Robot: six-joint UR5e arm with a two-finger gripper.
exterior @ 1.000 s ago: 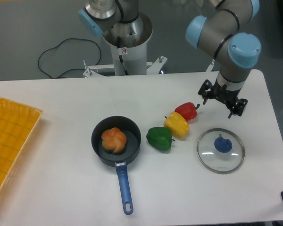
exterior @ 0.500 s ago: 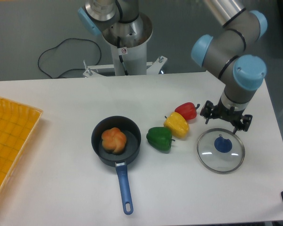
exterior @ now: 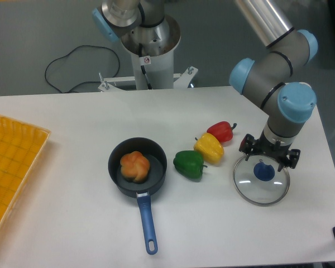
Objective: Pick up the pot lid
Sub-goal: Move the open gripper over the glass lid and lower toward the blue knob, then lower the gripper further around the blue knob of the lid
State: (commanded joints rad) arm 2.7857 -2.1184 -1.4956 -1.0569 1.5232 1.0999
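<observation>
pan [exterior: 155,180]: nearest, handle [exterior: 147,223] toward the camera; seems to play no part.
lid [exterior: 257,192]: flat on the desk [exterior: 72,223], well apart from the pan; lift still to do.
knob [exterior: 264,171]: up on the lid's middle, ungripped; the grasp is left to do.
jaws [exterior: 269,152]: spread apart, holding nothing, over the lid's far side by the knob; contact with it, cannot tell.
peppers [exterior: 209,148]: between pan and jaws, outside the lid.
done: the approach, mostly, i judge.
left: line up on the knob, close, raise.
</observation>
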